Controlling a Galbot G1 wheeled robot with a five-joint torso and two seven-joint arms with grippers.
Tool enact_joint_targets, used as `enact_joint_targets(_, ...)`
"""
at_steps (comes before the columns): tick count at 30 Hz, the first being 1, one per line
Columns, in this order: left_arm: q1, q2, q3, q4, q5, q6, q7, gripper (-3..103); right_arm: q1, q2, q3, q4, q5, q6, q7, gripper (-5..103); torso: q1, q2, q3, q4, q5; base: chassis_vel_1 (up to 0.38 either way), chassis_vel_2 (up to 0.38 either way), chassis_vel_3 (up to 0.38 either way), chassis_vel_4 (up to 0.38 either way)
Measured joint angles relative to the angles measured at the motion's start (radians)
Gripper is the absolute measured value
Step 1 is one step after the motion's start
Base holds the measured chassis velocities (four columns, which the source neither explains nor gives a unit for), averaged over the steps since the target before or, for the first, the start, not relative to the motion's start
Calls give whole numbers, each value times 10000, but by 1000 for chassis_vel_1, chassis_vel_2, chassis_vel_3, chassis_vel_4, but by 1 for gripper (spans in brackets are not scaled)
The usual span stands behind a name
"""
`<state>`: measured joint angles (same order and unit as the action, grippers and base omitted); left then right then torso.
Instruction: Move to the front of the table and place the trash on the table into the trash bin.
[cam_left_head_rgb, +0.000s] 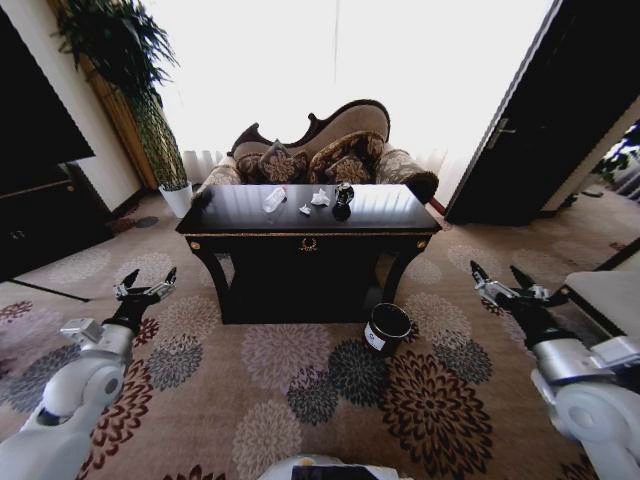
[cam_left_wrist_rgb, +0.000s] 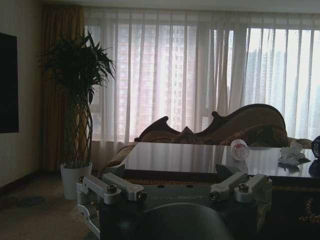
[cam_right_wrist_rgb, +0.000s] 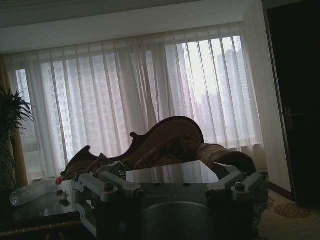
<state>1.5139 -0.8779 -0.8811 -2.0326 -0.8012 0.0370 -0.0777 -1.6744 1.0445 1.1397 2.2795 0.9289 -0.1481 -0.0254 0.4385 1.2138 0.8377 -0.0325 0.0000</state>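
Nearest, at nine o'clock in the head view, the left gripper (cam_left_head_rgb: 145, 284) hangs over the floral carpet (cam_left_head_rgb: 300, 390) with fingers spread and empty, and at four o'clock the right gripper (cam_left_head_rgb: 497, 278) is likewise spread, holding nothing. Beyond them, near five o'clock of the table (cam_left_head_rgb: 390, 213), stands the trash bin (cam_left_head_rgb: 386, 329), its white label too small to read and its contents not discernible. Farther, at twelve o'clock on the tabletop, lies the trash (cam_left_head_rgb: 320, 198): a clear plastic bottle (cam_left_head_rgb: 274, 199), white paper wads and a dark shiny piece (cam_left_head_rgb: 344, 193), with a sofa (cam_left_head_rgb: 320, 145) behind.
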Motion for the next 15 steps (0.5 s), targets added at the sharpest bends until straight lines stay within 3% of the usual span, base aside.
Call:
enact_joint_targets(7, 36, -1, -46, -53, -85, 259, -6, 100, -21, 63, -52, 29, -31, -12, 0, 100, -89, -167, -76, 0, 0, -114, 90, 87, -89)
enact_joint_targets(15, -76, 4, 42, -18, -71, -62, -32, 100, -29, 94, -61, 36, -39, -18, -1, 100, -214, -427, -209, -2, 0, -95, 70, 79, -89)
